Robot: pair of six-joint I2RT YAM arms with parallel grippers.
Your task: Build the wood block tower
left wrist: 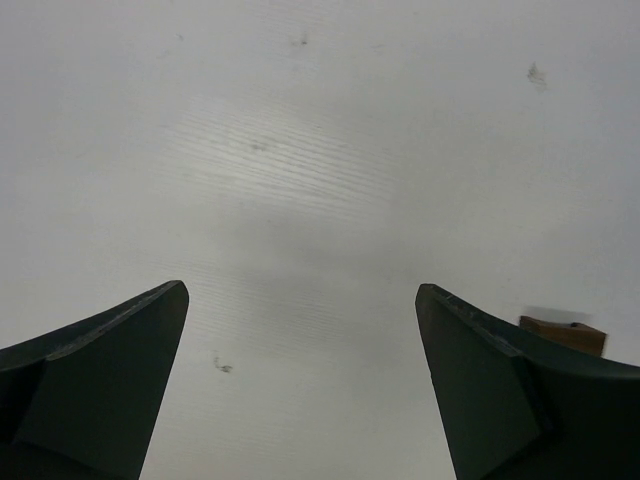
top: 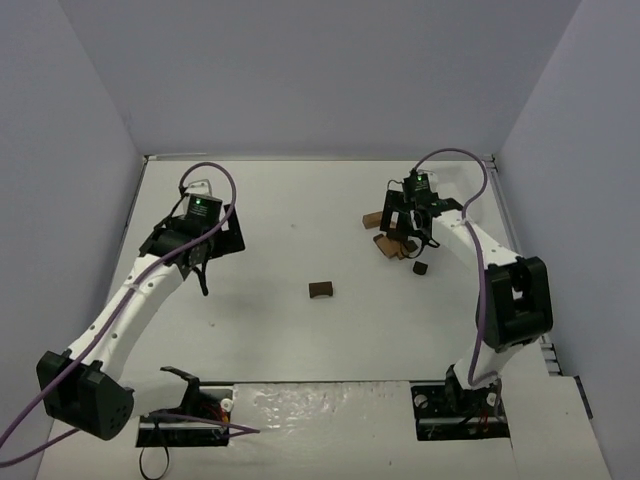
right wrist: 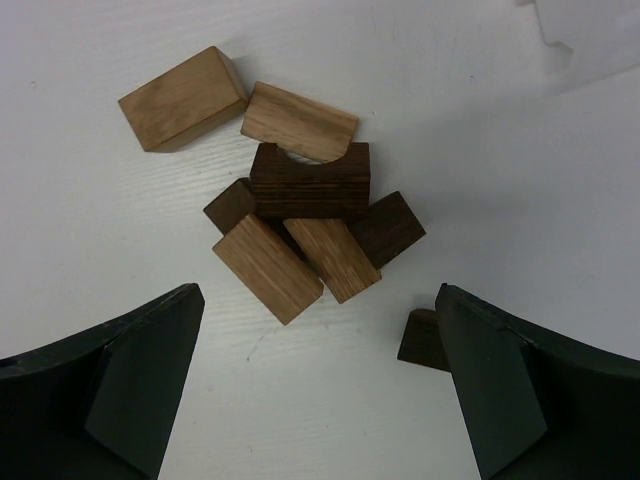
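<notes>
Your right pincer [right wrist: 318,292] hangs with its dark fingers wide apart and nothing between them, just over the heap of wooden blocks [right wrist: 310,180] at the far right of the white table [top: 280,230]. No tower stands; the pieces lie loose and overlapping.

On top of the heap is a dark arch block [right wrist: 325,190], its grain running lengthwise and a curved notch in its upper edge. A tan block [right wrist: 298,122] touches that edge. A tan brick [right wrist: 183,98] lies just beside it, on the table. Below the arch, two tan bars [right wrist: 267,268] fan outward, with two dark pieces partly buried beneath the heap. A small dark block [right wrist: 420,340] sits apart from the heap, half hidden behind the right-hand finger.

A pale raised shape [right wrist: 585,40] is cut off at the upper right corner of the right wrist view; you cannot tell what it is.

From above, a lone dark block [top: 321,289] rests near the middle of the table, well apart from the heap.

Your left pincer [left wrist: 300,288] is also spread wide and empty, over bare, faintly ribbed and scuffed table. A brown block corner [left wrist: 563,333] shows behind its right-hand finger, the rest hidden.
</notes>
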